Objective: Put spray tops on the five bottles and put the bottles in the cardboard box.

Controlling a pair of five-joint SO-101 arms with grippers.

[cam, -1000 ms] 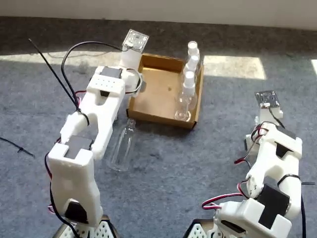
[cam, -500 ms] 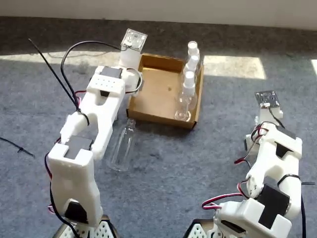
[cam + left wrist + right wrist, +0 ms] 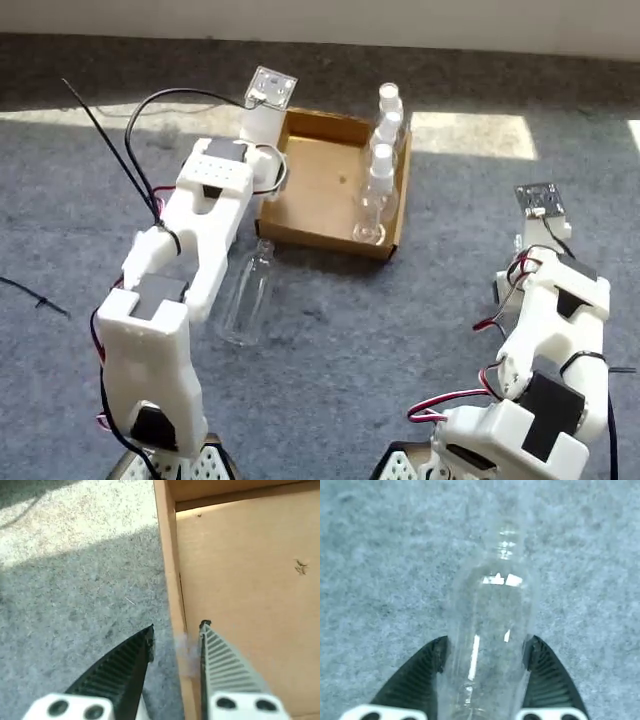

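**Three capped bottles in the box, two bare ones outside it**

Three clear plastic bottles with white spray tops (image 3: 384, 150) stand upright in a row along one side wall of the shallow brown cardboard box (image 3: 320, 180). In the high view this is the wall farthest from the left arm. The rest of the box floor is bare. The box sits on a grey carpet (image 3: 350, 330).

The left gripper (image 3: 177, 628) hangs over the opposite wall of the box (image 3: 170, 555), straddling it. Its black finger (image 3: 125, 675) is outside, above the carpet and apart from the cardboard. Its pale grey finger (image 3: 225, 670) is inside, close against the wall. The claw is moderately wide and holds nothing.

A clear uncapped plastic bottle (image 3: 248, 290) lies on its side on the carpet just beside the white left arm (image 3: 200, 220). It is near the front corner of the box, with its neck towards the box.

The right gripper (image 3: 487, 641) is well apart from the box, on the far side of the carpet, below the white right arm (image 3: 550, 320). Its two black fingers (image 3: 420, 675) press against both sides of another clear topless bottle (image 3: 490, 610), whose open neck points away from the wrist. The claw is closed around this bottle's body. Whether the bottle rests on the carpet or is lifted cannot be told.
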